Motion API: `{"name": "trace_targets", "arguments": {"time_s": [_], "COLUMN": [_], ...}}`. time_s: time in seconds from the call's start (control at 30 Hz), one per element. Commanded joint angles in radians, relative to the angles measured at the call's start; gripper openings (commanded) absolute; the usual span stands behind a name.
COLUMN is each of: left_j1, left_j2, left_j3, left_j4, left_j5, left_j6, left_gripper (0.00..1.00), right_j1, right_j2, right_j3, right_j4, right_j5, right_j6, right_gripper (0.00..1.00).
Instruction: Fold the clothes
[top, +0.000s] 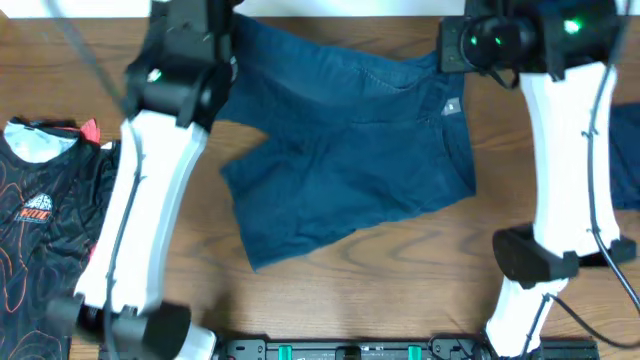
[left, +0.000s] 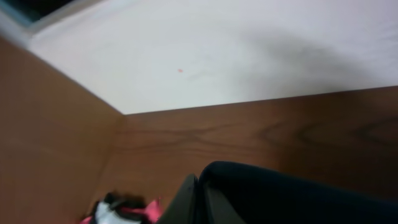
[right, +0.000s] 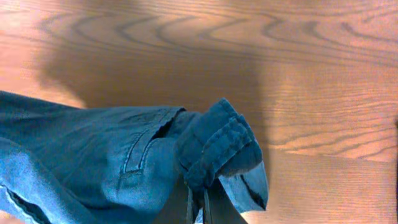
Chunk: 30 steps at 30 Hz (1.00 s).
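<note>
A dark navy-blue garment (top: 350, 170) hangs from both grippers above the middle of the wooden table. My left gripper (top: 222, 48) is at its far left corner. In the left wrist view my left gripper (left: 200, 199) is shut on a fold of the dark fabric (left: 292, 196), held above the table. My right gripper (top: 455, 45) is at the far right corner. In the right wrist view my right gripper (right: 199, 205) is shut on the bunched stitched hem of the garment (right: 214, 146), lifted off the wood.
A black shirt with a red line pattern (top: 45, 210) lies at the left edge and shows in the left wrist view (left: 124, 210). More blue cloth (top: 628, 150) lies at the right edge. A black rail (top: 350, 350) runs along the front edge.
</note>
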Motion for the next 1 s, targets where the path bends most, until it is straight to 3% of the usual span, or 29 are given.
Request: {"name": "trace_targets", "arguments": {"time_s": [0.0, 0.17, 0.37, 0.67, 0.97], "left_j1": [0.012, 0.017, 0.023, 0.024, 0.023], "left_j2": [0.077, 0.157, 0.201, 0.203, 0.202], "left_j3": [0.014, 0.014, 0.014, 0.007, -0.003], "left_j4": [0.061, 0.158, 0.161, -0.025, -0.182], "left_j5": [0.005, 0.034, 0.086, 0.306, 0.388], "left_j6": [-0.012, -0.012, -0.043, -0.075, -0.19], "left_gripper": [0.06, 0.06, 0.06, 0.06, 0.06], "right_j1": [-0.039, -0.092, -0.149, -0.221, -0.227], "right_j2": [0.042, 0.101, 0.143, 0.218, 0.278], "right_j3": [0.002, 0.002, 0.002, 0.002, -0.017], "right_j4": [0.029, 0.086, 0.108, -0.012, -0.097], "right_j5": [0.048, 0.044, 0.044, -0.059, -0.119], "right_j6": [0.033, 0.053, 0.033, 0.021, 0.009], "right_gripper": [0.01, 0.01, 0.02, 0.02, 0.02]}}
